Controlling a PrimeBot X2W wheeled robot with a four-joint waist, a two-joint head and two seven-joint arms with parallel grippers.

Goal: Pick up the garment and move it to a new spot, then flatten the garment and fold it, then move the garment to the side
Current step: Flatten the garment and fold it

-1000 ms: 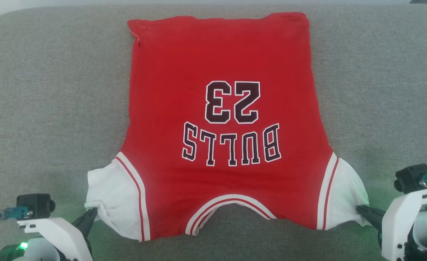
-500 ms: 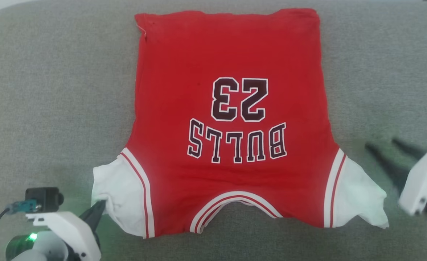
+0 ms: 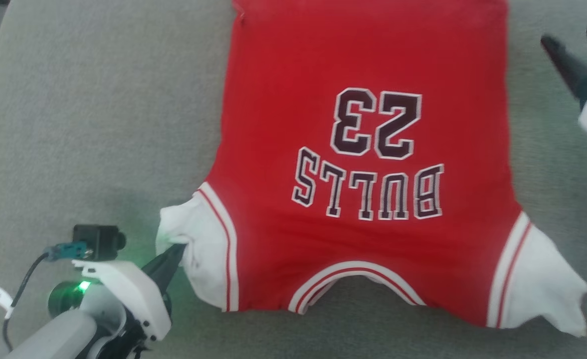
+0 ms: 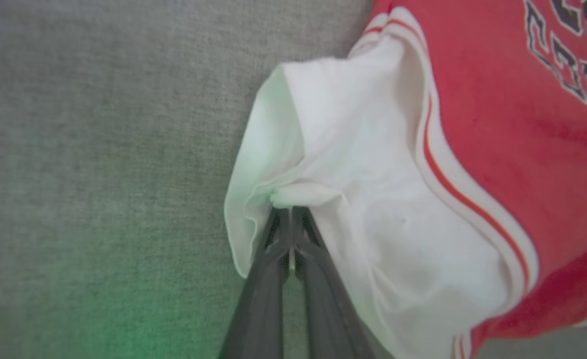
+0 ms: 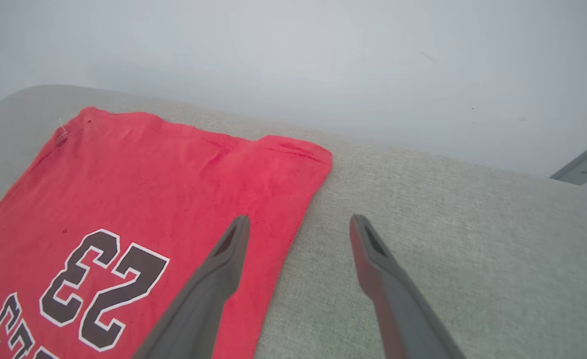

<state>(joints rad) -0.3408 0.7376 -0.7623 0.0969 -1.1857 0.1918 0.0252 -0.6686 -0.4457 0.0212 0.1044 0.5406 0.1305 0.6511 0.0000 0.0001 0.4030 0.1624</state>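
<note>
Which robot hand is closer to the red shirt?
Left. The left gripper is shut on the white sleeve of the red shirt. The right gripper is open and holds nothing, over the grey cushion beside the shirt's far right edge.

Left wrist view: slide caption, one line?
Left gripper shut on the white sleeve of the red jersey, on grey upholstery.

Grey woven cushion [image 3: 74, 124] spreads wide under me, its weave fine and even, its far corner rounding off. Behind it I see a plain pale wall [image 5: 293, 55], softly lit. A grey metal bar [image 5: 581, 167] slants in at the wall's right edge. A green glow [image 4: 118, 324] tints the fabric close by.
</note>
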